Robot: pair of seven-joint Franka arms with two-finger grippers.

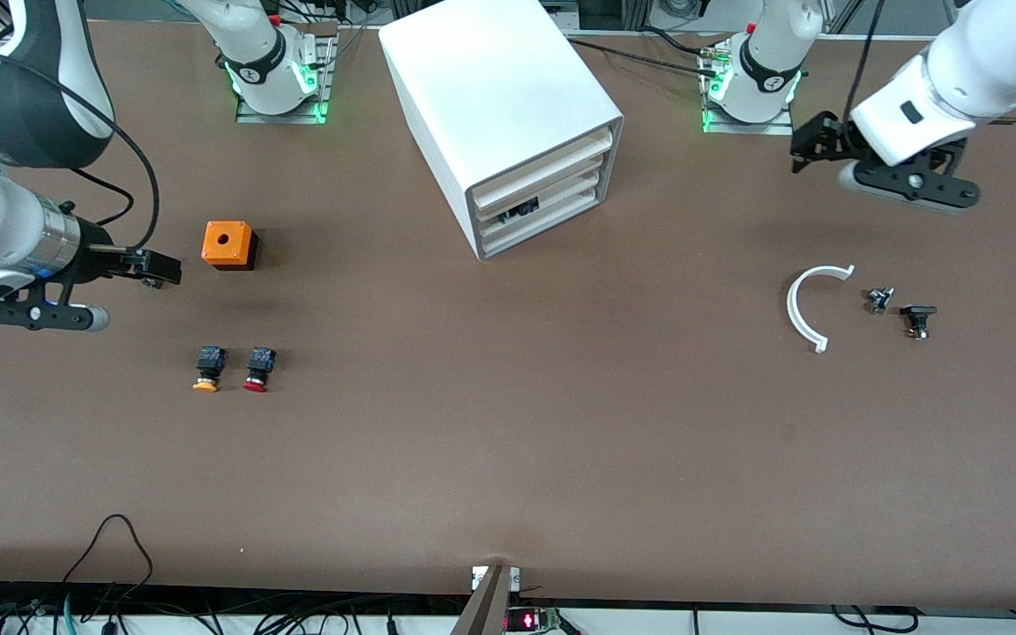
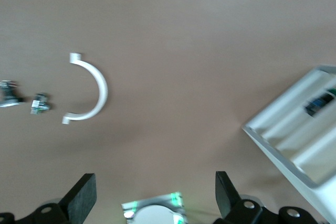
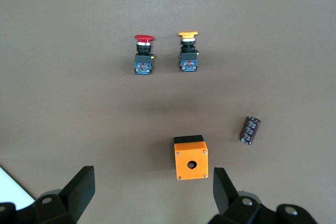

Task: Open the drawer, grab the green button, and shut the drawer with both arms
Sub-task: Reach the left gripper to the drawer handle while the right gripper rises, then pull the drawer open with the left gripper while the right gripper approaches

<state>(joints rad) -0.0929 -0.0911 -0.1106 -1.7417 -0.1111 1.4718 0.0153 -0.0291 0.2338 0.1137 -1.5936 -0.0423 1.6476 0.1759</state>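
Note:
The white cabinet (image 1: pixel 499 106) stands at the middle of the table near the arms' bases. Its three drawers are pushed in, the middle drawer (image 1: pixel 556 196) among them. A small dark and blue body (image 1: pixel 521 210) shows through the cabinet's front; a bit of green shows at its end, so it is the button. The cabinet's front also shows in the left wrist view (image 2: pixel 294 140). My left gripper (image 1: pixel 812 145) is open and empty, in the air toward the left arm's end of the table. My right gripper (image 1: pixel 160 267) is open and empty, beside the orange box (image 1: pixel 228 244).
A red-capped button (image 1: pixel 258 369) and a yellow-capped button (image 1: pixel 208 369) lie nearer the front camera than the orange box. A dark capacitor (image 3: pixel 250 129) lies beside the box. A white arc piece (image 1: pixel 808 304) and two small dark parts (image 1: pixel 878 300) (image 1: pixel 917 320) lie toward the left arm's end.

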